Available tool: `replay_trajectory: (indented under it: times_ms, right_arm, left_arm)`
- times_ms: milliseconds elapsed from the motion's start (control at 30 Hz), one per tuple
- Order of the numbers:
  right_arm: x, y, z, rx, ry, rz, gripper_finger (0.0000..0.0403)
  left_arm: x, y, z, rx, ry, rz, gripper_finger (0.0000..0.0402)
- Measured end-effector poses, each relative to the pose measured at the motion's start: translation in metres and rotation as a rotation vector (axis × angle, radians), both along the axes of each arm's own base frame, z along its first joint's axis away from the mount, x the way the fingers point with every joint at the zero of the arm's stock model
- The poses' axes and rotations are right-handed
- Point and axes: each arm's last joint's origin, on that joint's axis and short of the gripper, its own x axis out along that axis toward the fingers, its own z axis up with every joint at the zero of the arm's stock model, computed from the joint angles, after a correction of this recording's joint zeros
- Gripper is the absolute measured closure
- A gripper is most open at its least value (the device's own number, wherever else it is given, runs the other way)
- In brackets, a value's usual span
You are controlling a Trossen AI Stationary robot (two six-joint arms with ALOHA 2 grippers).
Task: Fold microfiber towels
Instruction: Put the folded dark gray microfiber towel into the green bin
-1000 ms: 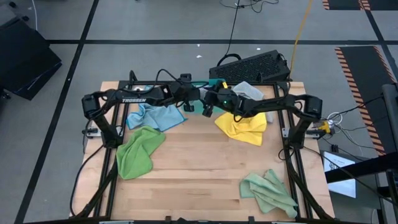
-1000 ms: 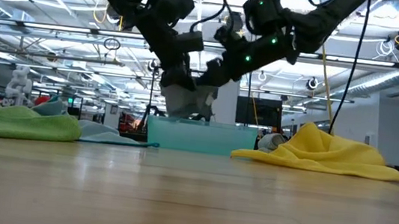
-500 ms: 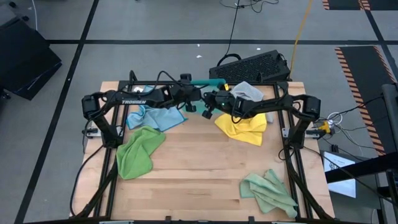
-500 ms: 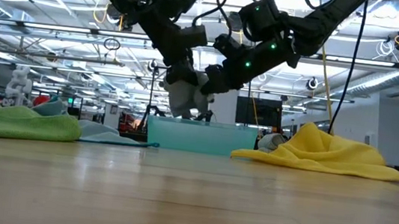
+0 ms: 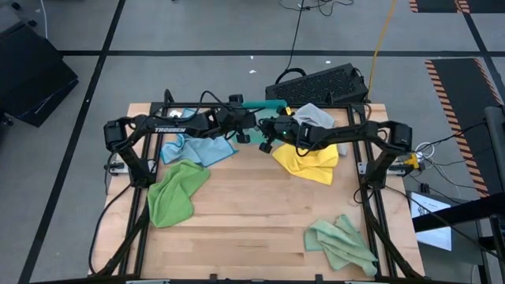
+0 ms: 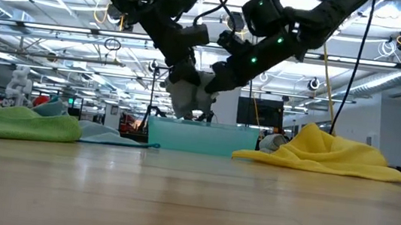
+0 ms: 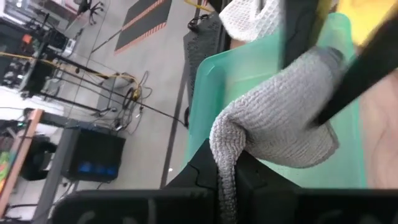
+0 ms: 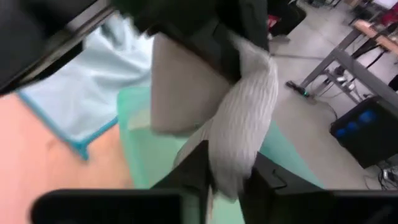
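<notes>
My left gripper [image 6: 187, 81] is clenched on a grey microfiber towel [image 7: 283, 121]; in the left wrist view the cloth bunches out from between my fingers [image 7: 205, 168]. My right gripper [image 6: 215, 80] is pinched onto the same towel from the other side; its wrist view shows the grey fabric [image 8: 245, 124] squeezed between the two dark fingers [image 8: 193, 171]. Both grippers meet above the teal tray [image 6: 201, 137], with the towel hanging as a small bundle [image 6: 187, 96] just over the tray's rim, clear of the table.

Landmark: teal tray [image 5: 256, 105], at the far edge of the wooden table [image 5: 252, 213], centre.
- Second grey towel [image 5: 314, 116]: just right of the tray, partly under the yellow one.
- Yellow towel [image 5: 309, 163]: crumpled, right of the tray and nearer the table's middle.
- Light blue towel [image 5: 197, 147]: left of the tray, spread loosely under my left arm.
- Green towel [image 5: 175, 192]: in front of the blue one, toward the left front, touching its edge.
- Pale green towel [image 5: 341, 241]: well apart from the tray, at the right front corner, rumpled.

Low view: green [image 6: 18, 122] and yellow [image 6: 324, 157] cloths lie either side of the tray.
</notes>
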Motion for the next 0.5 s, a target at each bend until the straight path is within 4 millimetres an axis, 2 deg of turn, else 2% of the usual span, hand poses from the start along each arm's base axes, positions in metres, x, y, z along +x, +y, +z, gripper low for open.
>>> replay_trajectory:
  times_ms: [133,267,400,500]
  right_arm:
    - [-0.014,0.006,0.011,0.066,0.06,-0.005,0.0278]
    - [-0.031,0.01,0.015,0.123,0.092,-0.043,0.0247]
    - [-0.041,0.013,0.007,0.133,-0.028,-0.061,0.0234]
    - [-0.044,0.016,0.0,0.127,-0.16,-0.012,0.0224]
  left_arm:
    - [-0.003,0.004,0.003,0.01,-0.007,0.037,0.0388]
    - [-0.007,0.006,-0.002,-0.059,0.007,0.036,0.0394]
    - [-0.007,0.007,-0.003,-0.146,-0.036,0.023,0.0387]
    - [-0.006,0.006,-0.002,-0.169,-0.065,0.02,0.0389]
